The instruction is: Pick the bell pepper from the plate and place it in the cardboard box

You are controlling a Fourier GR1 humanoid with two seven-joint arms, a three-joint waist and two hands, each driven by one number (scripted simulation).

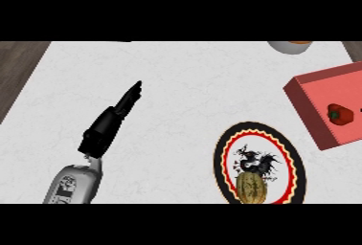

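Bright, even light across the scene.
The pale surface (pixel 176 95) shows no glare; only faint shading lies inside the red box (pixel 332 103), no hard shadows anywhere.

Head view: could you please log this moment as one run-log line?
bell pepper: in red box | plate: holds melon-like item | left hand: closed, empty | right hand: unseen

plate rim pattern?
Plate: black outer rim, then a red band with a jagged yellow edge, white centre with a black rooster. Head view.
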